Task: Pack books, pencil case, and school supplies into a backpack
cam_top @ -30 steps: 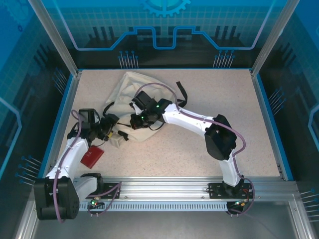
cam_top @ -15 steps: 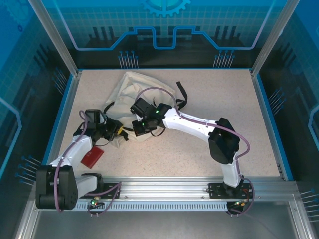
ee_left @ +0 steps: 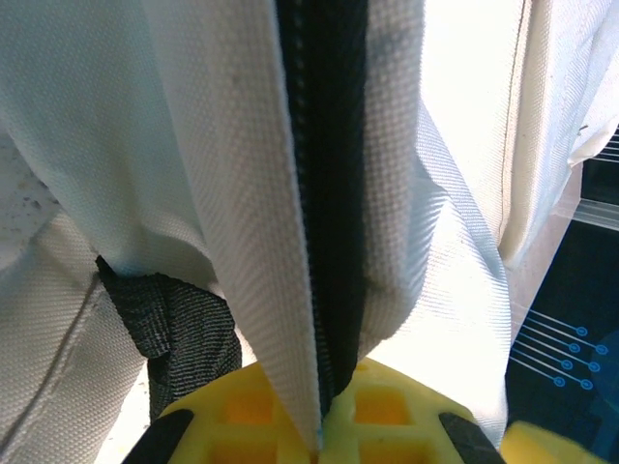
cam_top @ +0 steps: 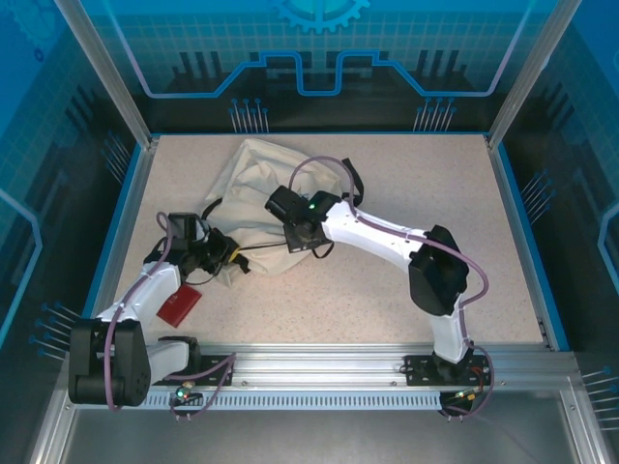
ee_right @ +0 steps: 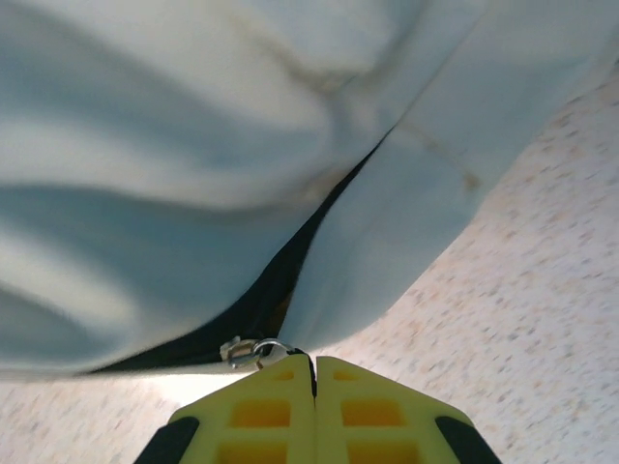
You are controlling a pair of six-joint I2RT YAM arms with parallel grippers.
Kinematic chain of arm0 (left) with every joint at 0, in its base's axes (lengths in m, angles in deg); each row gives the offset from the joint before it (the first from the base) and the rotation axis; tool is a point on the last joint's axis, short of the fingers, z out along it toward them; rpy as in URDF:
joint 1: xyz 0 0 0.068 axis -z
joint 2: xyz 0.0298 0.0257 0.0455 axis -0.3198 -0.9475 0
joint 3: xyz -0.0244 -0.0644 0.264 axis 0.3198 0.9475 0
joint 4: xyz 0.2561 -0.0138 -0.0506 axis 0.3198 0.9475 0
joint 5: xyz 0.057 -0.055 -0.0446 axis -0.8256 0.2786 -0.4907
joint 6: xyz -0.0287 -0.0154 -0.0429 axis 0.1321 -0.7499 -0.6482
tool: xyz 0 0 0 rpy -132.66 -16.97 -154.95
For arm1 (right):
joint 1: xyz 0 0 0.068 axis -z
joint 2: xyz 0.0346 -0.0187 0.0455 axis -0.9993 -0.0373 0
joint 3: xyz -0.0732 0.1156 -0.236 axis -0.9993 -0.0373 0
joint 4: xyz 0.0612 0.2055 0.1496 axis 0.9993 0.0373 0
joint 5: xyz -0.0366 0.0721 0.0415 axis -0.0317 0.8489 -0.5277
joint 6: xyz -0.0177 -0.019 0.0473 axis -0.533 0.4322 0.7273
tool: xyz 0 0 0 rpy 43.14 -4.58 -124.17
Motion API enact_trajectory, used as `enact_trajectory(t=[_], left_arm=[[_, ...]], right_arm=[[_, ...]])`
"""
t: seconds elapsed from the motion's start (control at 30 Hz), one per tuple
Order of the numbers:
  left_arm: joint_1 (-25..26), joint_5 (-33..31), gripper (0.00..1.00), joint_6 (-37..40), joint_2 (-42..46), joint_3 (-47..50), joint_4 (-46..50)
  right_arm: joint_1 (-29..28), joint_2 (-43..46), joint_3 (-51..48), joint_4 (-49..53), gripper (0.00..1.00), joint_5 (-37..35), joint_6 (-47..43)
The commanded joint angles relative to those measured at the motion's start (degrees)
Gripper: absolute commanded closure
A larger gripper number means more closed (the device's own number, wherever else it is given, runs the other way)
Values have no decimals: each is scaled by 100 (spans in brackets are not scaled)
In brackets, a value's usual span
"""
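Cream woven fabric is what my left wrist camera looks onto: the backpack (ee_left: 116, 145), with a black zip line (ee_left: 324, 193) running straight down a raised fold. That fold drops into the left gripper (ee_left: 324, 430), whose yellow fingers (ee_left: 242, 416) are closed on it from both sides, so cloth and zip together are pinched between the jaws. A dark webbing strap (ee_left: 184, 338) hangs just left of the fold, near the fingers. From the top camera the backpack (cam_top: 253, 179) lies slumped on the speckled table (cam_top: 406, 174), towards the far left, its dark straps trailing off to the right. The left gripper (cam_top: 230, 257) sits at the bag's near-left edge and the right gripper (cam_top: 309, 242) at its near-right edge, the two near each other but apart. Right wrist camera: the right gripper (ee_right: 314, 372) has its jaws pressed together with no gap between them, and a small metal zip pull (ee_right: 253, 350) meets the fingertips; it looks nipped between them, though the contact is too small for me to be sure. Behind the pull a dark slit (ee_right: 290, 271) opens between two pale panels. A red flat item (cam_top: 177, 305) lies on the table near the left arm, clear of the bag.
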Motion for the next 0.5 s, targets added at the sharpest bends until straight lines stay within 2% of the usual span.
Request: enact_trajectory(t=[0.0,0.3,0.37,0.43,0.47], left_arm=[[-142,-563,100,258,20,97,361],[-239,-504,100,382,61,94,515],[-239,-416,100,416,76,56,548],[-239,-280,98,500,104,-12,577],[-244,-193,91,585,121,-101,655]], right_arm=[[540,-353,270,611,100,-1117,-199],[1185,-1337,1425,793,100,-1383,-453],[1209,-1372,1477,781,100,-993,-546],[1107,-1149,1166,401,100,-286,-881],[1028,-946,920,136,100,109,-1080]])
